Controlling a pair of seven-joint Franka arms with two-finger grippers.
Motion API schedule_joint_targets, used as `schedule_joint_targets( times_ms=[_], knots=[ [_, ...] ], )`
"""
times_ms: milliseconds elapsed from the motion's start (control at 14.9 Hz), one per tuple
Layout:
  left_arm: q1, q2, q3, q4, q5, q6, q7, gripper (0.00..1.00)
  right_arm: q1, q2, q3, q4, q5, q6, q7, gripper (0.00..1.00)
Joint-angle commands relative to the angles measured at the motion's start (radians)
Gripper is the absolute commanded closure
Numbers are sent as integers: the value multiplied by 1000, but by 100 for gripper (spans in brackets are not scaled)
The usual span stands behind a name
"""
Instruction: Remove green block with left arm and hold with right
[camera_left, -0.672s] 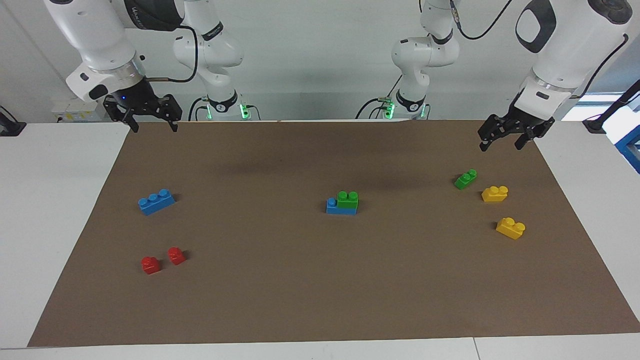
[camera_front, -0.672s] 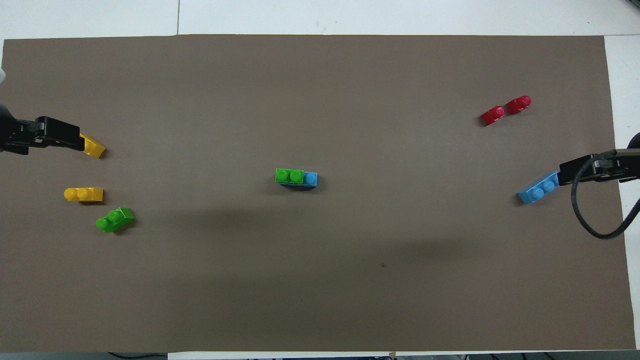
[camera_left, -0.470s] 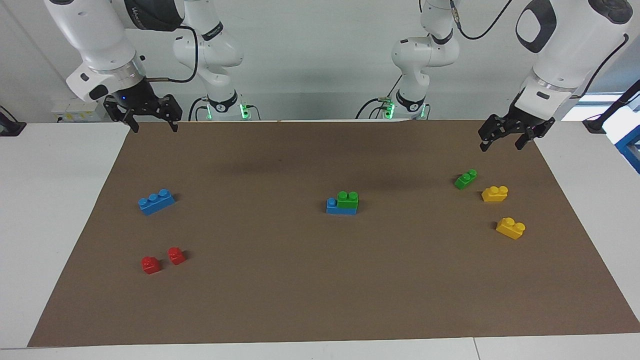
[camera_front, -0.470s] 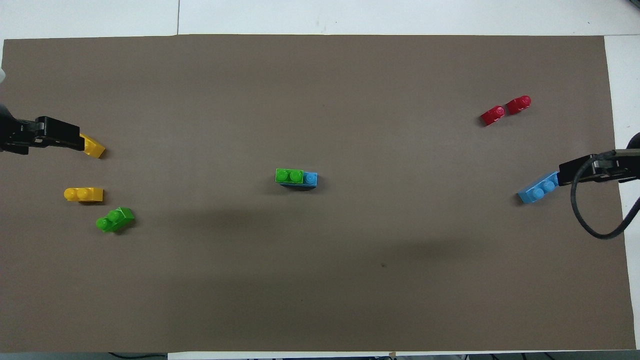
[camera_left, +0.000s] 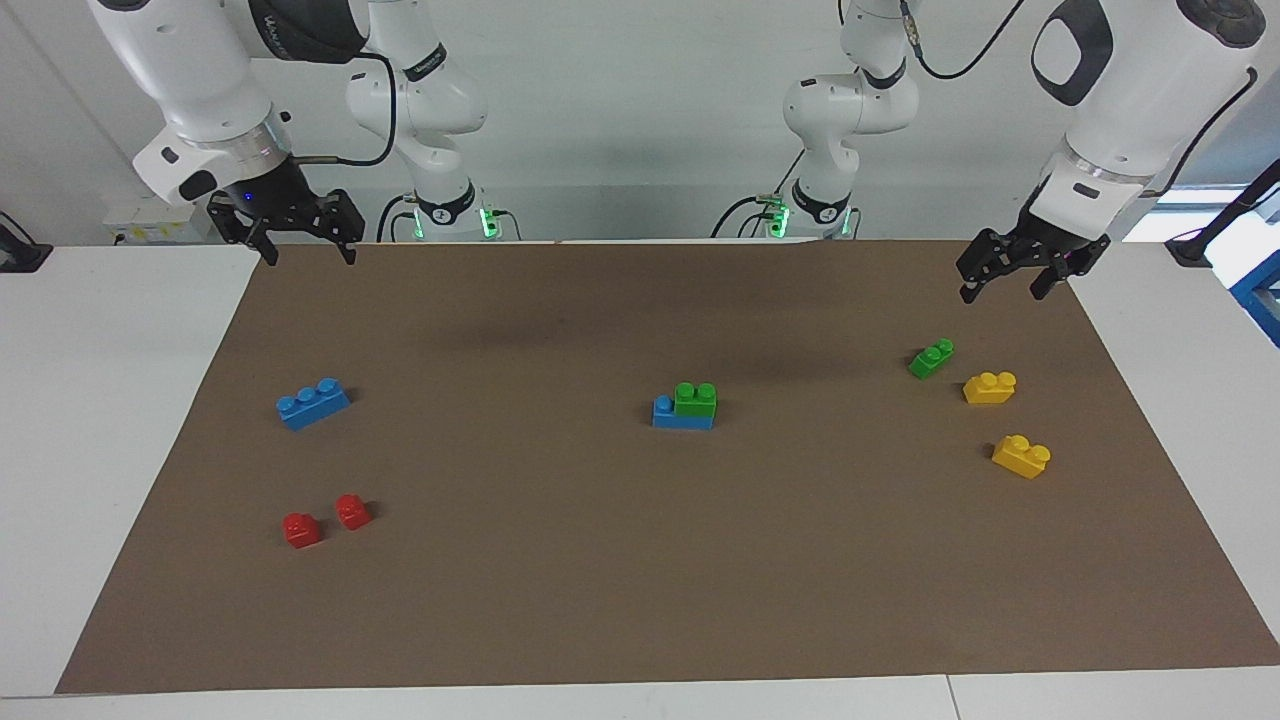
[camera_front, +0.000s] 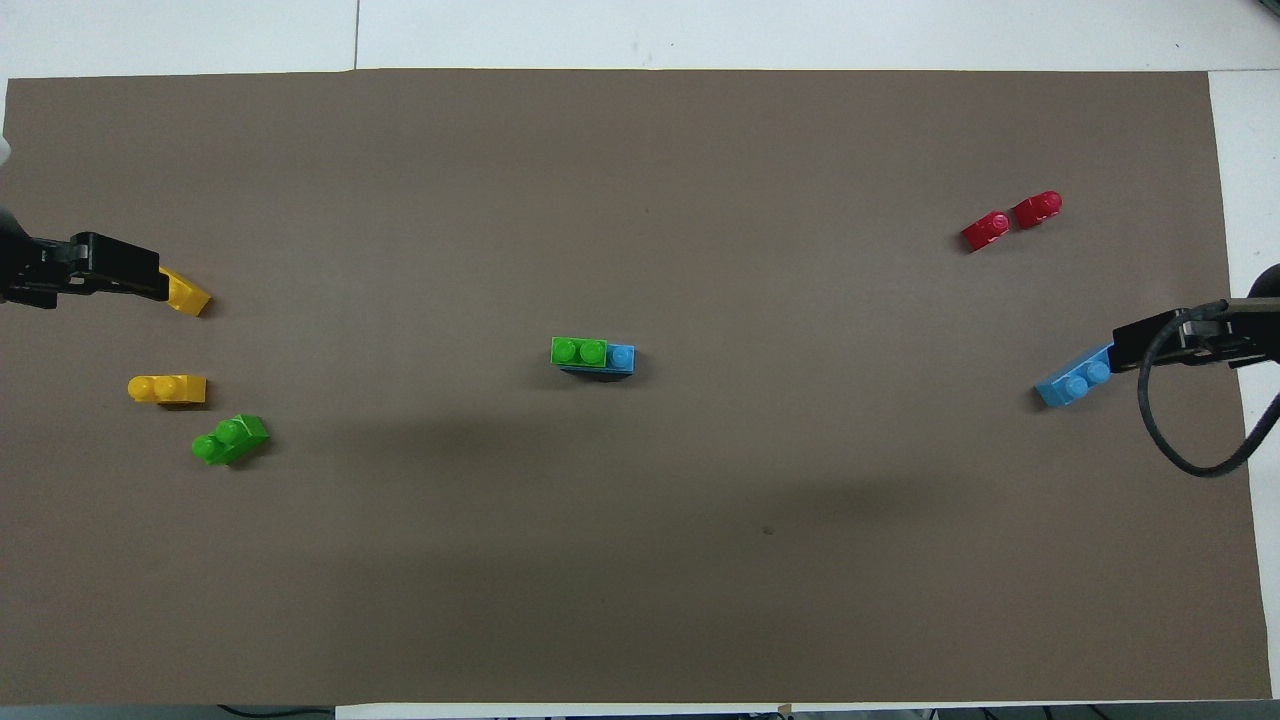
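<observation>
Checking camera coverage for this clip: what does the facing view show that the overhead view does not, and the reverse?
Only the facing view shows the arms' bodies and bases, and both grippers open, raised off the mat: left gripper, right gripper.

Only the overhead view shows the studs from straight above.

Both show the green block sitting on the blue brick mid-mat, plus the darker green block, two yellow bricks, two red bricks and a second blue brick.

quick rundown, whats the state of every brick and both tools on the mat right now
green block: stacked on the blue brick at mid-mat, not removed
loose blue brick: flat on the mat
darker green block: loose on the mat
two yellow bricks: loose, apart
two red bricks: loose, side by side
left tool: open, raised, empty
right tool: open, raised, empty
</observation>
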Motion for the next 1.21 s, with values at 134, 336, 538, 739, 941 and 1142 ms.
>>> schedule_joint_targets(
  times_ms=[134,336,538,739,941,1142],
  knots=[
    [2,-30,-4,-23,15,14,2,0,-54,-8,5,-67,107,47,236,1],
    [1,-39,-5,-38,15,7,-27,0,-44,15,5,-99,164,51,497,2],
    [-18,-45,-8,-50,3,16,-333,0,-44,76,5,-99,283,59,730,2],
    [-82,-51,-8,-67,-16,43,-658,0,-36,138,6,-113,391,104,916,2],
    [-124,-82,-8,-153,-69,147,-979,0,25,142,6,-194,475,232,1126,2],
    [-205,-128,-7,-265,-69,256,-1257,0,94,148,6,-270,541,340,1193,2]
  ],
)
